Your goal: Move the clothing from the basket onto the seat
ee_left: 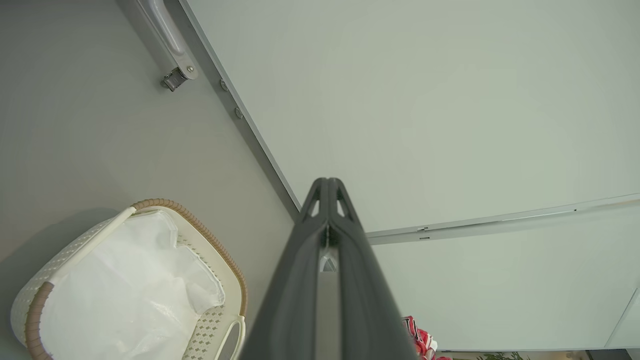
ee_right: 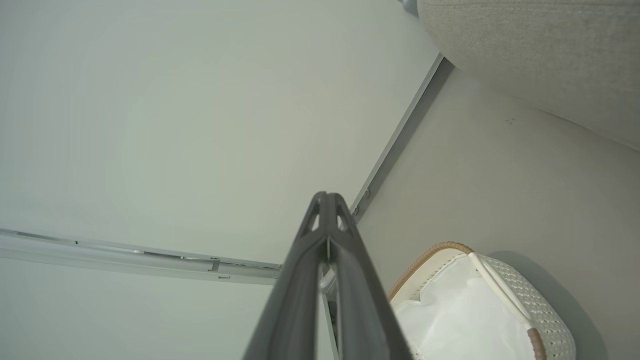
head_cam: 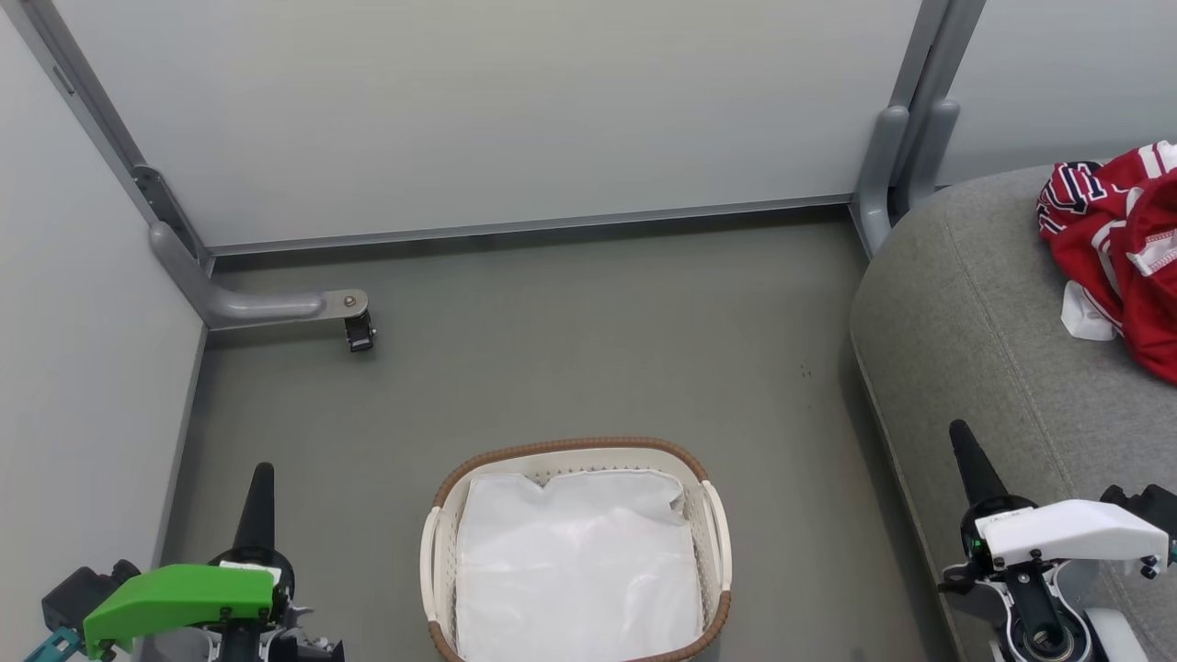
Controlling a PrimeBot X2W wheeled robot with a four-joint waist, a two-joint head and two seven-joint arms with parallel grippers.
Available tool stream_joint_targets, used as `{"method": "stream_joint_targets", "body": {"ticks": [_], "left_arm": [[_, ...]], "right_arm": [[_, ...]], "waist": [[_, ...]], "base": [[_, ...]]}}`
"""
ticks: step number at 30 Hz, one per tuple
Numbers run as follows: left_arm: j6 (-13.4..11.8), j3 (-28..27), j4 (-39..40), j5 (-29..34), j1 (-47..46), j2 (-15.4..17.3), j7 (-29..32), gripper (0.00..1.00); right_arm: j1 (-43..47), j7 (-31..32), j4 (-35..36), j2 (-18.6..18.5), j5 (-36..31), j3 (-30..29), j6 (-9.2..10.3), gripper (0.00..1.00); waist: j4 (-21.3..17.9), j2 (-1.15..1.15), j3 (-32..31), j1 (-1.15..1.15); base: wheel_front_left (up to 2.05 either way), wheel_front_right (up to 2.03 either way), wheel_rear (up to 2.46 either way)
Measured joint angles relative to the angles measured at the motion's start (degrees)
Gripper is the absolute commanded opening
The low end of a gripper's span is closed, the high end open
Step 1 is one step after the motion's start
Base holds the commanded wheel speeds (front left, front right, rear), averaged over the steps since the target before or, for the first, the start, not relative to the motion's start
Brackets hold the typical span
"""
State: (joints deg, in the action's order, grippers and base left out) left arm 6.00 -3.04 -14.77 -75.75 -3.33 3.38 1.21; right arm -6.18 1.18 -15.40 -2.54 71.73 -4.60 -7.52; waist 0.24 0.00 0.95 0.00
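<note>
Left gripper [head_cam: 262, 483]: my two long, dark, tapered fingers are pressed together with nothing between them. A green plastic housing sits behind them.
Right gripper [head_cam: 965, 450]: the same dark fingers, also together and empty, with a white plastic housing behind.
Basket [head_cam: 570, 446]: on the floor between my two grippers. It is oval cream plastic with perforated sides, a brown woven rim and two white handles.
Liner [head_cam: 575, 570]: inside the basket, a plain white plastic bag, lightly creased, covering the bottom.
Jerseys [head_cam: 1126, 248]: ahead of my right gripper and off to its right, well apart from it. They are crumpled red fabric with white panels and stripes, lying on the seat.
Seat [head_cam: 956, 303]: ahead of my right gripper, which shows over its near edge. It is grey woven upholstery with a rounded corner and a stitched seam.
Writing: white letters with dark outlines on the jerseys' upper fold, too crumpled to read.
Floor [head_cam: 552, 349]: smooth matte grey, ahead of both grippers.
</note>
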Motion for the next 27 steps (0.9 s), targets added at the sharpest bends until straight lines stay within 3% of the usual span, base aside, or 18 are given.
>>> {"method": "stream_joint_targets", "body": {"ticks": [27], "left_arm": [[0.8, -2.2, 0.4, -10.1, -1.5, -0.3, 3.3, 0.0]], "right_arm": [[0.0, 3.4, 0.8, -0.1, 12.8, -1.1, 0.01, 0.0]], "waist": [[-0.1, 0.0, -0.4, 0.0]], "base": [[0.0, 0.0, 0.0]]}}
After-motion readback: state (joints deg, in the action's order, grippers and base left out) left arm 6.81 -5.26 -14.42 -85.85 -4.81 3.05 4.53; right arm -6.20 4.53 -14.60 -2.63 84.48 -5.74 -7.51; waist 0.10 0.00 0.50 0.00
